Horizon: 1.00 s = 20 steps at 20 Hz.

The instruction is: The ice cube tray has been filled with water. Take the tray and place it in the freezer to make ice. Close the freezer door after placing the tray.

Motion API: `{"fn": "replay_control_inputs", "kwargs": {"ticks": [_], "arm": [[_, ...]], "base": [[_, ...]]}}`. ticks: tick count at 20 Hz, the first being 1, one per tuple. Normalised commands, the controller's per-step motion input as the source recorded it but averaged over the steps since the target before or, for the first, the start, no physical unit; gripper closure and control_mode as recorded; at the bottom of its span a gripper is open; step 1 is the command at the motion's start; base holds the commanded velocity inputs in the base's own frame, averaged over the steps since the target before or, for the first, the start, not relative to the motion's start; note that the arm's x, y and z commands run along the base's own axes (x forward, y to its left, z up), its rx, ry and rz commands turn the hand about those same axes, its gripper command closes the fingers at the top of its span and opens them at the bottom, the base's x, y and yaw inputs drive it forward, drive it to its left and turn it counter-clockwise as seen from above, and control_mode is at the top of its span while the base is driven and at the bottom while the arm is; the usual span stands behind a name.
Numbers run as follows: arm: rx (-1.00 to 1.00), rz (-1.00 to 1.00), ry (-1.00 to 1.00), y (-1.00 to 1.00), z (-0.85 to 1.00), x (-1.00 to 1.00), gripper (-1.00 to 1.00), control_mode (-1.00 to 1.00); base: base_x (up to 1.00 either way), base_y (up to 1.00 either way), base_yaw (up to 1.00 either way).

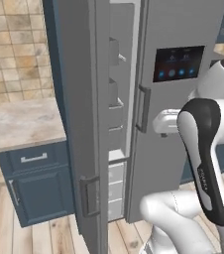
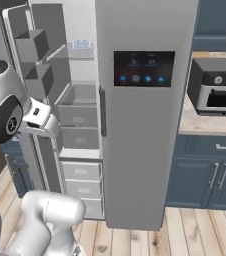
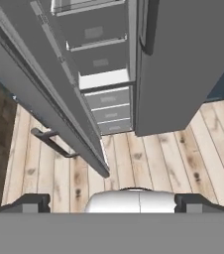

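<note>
The freezer [image 2: 80, 125] stands open, with white shelves and drawers [image 2: 82, 186] showing inside. The ice cube tray [image 2: 82, 46], white with pale blue water in its cells, rests on an upper shelf inside. The freezer door [image 1: 79, 124] is swung out to the left, its handle [image 1: 89, 196] low on the outer face and grey bins [image 2: 35, 47] on the inner face. My gripper [image 3: 115, 203] is open and holds nothing. It looks down past the door's edge [image 3: 44, 94] and handle [image 3: 52, 141]. My white hand [image 1: 166, 123] hovers in front of the fridge, apart from the door.
The fridge's other door [image 2: 144, 67], with a black display panel, is shut. A stone counter [image 1: 27, 121] over dark blue cabinets [image 1: 34, 183] lies left of the open door. An oven [image 2: 217, 87] sits on the right counter. Wooden floor [image 3: 158, 158] lies in front.
</note>
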Motion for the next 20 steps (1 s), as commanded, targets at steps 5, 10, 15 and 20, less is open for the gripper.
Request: {"fn": "replay_control_inputs", "kwargs": {"ticks": [5,10,15,20], "arm": [[0.0,0.0,0.0,0.0,0.0,0.0,-1.0,1.0],[-0.03,0.0,0.0,0.27,0.0,-0.05,-1.0,-1.0],[-0.11,0.0,-0.01,0.93,0.0,0.23,-1.0,-1.0],[-0.13,0.0,-0.02,1.0,0.0,0.01,-1.0,-1.0]], "base": [[-0.56,0.01,0.04],[-0.06,0.01,0.0],[0.0,0.0,0.0],[0.0,0.0,0.0]]}}
